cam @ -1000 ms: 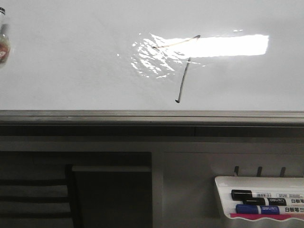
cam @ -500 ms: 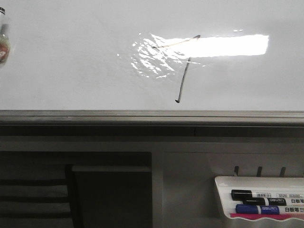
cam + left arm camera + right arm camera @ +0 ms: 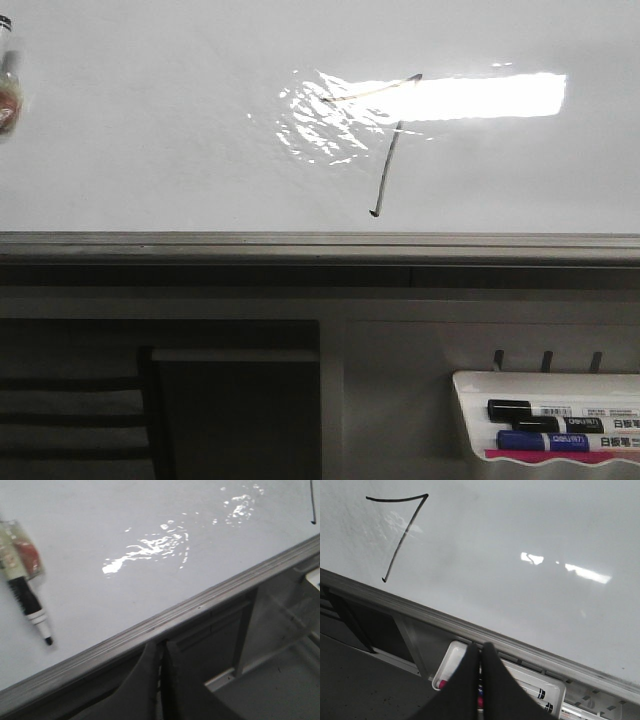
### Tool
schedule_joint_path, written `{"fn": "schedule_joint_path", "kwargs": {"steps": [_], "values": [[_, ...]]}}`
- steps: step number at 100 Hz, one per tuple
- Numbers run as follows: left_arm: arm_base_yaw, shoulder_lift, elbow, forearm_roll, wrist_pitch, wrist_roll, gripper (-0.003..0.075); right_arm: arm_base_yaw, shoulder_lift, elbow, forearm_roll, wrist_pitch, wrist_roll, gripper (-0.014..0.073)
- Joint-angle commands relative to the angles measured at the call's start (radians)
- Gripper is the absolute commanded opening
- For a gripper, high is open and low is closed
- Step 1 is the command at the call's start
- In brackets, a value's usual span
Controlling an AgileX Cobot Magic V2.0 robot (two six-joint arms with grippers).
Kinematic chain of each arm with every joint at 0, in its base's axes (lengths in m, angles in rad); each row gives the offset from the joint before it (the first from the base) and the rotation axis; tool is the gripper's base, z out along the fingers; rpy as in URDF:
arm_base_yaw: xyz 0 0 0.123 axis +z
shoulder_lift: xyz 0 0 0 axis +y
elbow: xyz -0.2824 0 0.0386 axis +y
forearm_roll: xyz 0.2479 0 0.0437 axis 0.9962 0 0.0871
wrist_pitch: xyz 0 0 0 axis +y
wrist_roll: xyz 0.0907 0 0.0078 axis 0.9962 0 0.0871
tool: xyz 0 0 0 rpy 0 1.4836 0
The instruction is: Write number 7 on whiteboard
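Observation:
The number 7 (image 3: 385, 150) is drawn in thin dark strokes on the whiteboard (image 3: 150, 150), partly across a bright light reflection. It also shows in the right wrist view (image 3: 400, 535), and its lower tip shows in the left wrist view (image 3: 312, 505). My left gripper (image 3: 161, 650) is shut and empty, below the whiteboard's grey frame edge (image 3: 150, 625). My right gripper (image 3: 480, 652) is shut and empty, over the white marker tray (image 3: 520, 680) below the board. Neither gripper shows in the front view.
The white marker tray (image 3: 470, 385) with a black marker (image 3: 540, 410) and a blue marker (image 3: 545, 440) hangs at the lower right. An object with a black marker tip (image 3: 30, 600) lies on the board at its left (image 3: 8, 90). Dark shelving (image 3: 150, 400) is below.

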Motion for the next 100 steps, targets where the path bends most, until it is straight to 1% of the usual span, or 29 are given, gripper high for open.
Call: {"fn": "schedule_joint_path", "kwargs": {"steps": [1, 7, 21, 36, 50, 64, 71, 100], "values": [[0.061, -0.106, 0.054, -0.006, -0.151, 0.002, -0.002, -0.003, -0.002, -0.026, -0.019, -0.065, 0.005, -0.0071], [0.115, -0.194, 0.123, -0.058, -0.182, 0.002, -0.002, -0.003, -0.002, -0.026, -0.019, -0.065, 0.005, -0.0071], [0.249, -0.41, 0.242, -0.215, -0.182, 0.002, -0.002, -0.003, -0.002, -0.026, -0.019, -0.064, 0.005, -0.0071], [0.33, -0.601, 0.346, -0.223, -0.182, 0.002, -0.002, -0.003, -0.002, -0.026, -0.019, -0.064, 0.005, -0.0071], [0.353, -0.724, 0.412, -0.233, -0.182, 0.002, -0.002, -0.003, -0.002, -0.026, -0.019, -0.064, 0.005, -0.0071], [0.371, -0.797, 0.458, -0.233, -0.195, 0.002, -0.002, -0.003, -0.002, -0.026, -0.019, -0.064, 0.005, -0.0071], [0.379, -0.844, 0.456, -0.233, -0.156, 0.002, -0.002, -0.003, -0.002, -0.026, -0.019, -0.064, 0.005, -0.0071], [0.379, -0.837, 0.456, -0.213, -0.148, 0.002, -0.002, -0.003, 0.0, -0.026, -0.019, -0.061, 0.005, -0.0071]]}}
